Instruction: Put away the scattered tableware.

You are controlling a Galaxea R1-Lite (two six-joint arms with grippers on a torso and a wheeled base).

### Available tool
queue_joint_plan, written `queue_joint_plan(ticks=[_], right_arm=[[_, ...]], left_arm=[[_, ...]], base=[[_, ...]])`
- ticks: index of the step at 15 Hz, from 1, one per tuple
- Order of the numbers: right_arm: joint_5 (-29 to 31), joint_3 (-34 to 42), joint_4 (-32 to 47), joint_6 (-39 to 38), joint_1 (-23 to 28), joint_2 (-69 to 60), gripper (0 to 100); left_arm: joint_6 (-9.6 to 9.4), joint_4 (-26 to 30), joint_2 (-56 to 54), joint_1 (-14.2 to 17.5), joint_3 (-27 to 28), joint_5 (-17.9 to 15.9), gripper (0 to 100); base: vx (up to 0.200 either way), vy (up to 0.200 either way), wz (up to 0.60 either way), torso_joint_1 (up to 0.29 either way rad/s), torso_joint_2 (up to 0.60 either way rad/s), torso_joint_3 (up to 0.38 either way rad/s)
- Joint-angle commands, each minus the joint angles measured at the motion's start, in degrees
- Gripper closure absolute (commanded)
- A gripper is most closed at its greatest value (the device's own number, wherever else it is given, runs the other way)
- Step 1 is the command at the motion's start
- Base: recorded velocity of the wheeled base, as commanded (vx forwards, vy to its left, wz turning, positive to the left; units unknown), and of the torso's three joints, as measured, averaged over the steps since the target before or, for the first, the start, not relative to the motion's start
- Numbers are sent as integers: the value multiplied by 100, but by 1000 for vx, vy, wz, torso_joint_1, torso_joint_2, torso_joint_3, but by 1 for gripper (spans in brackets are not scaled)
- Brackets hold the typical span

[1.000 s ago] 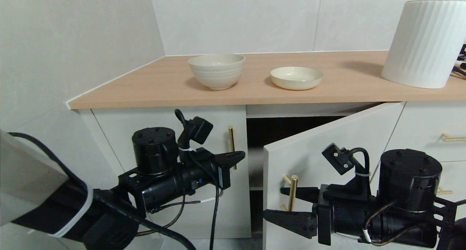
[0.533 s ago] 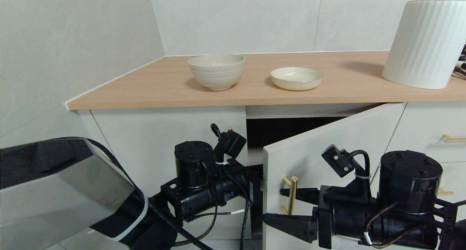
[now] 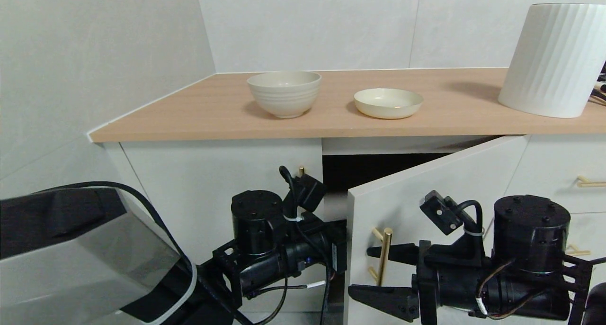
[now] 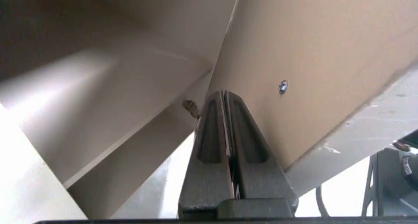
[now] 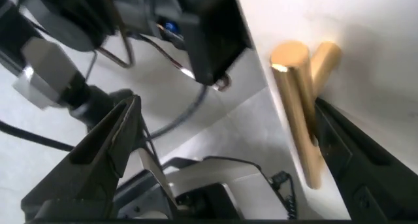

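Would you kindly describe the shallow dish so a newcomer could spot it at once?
On the wooden countertop, look between the deep ribbed bowl and the tall white fluted container. The dish is the low, wide, cream one, far flatter than its neighbours.

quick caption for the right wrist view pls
Open right gripper brackets the brass handle of the ajar cabinet door.
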State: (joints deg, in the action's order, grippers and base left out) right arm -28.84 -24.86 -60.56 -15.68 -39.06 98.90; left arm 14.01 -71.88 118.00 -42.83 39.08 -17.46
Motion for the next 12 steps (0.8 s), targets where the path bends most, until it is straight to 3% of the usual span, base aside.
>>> queue_joint_plan(ticks=[1, 6, 9, 12], right_arm=[[151, -63, -52, 47, 294, 24, 0], [151, -2, -35, 47, 865, -73, 0], [142, 587, 317, 56, 1014, -837, 0], [142, 939, 862, 56, 1014, -1541, 0]], left_arm=[[14, -11, -111, -147, -6, -38, 100], [32, -11, -67, -182, -6, -47, 100], [392, -11, -67, -182, 12, -56, 100], [427, -11, -76, -182, 3, -56, 100]], base=[[0, 0, 0, 0, 0, 0], [0, 0, 0, 0, 0, 0], [0, 0, 0, 0, 0, 0], [0, 0, 0, 0, 0, 0]])
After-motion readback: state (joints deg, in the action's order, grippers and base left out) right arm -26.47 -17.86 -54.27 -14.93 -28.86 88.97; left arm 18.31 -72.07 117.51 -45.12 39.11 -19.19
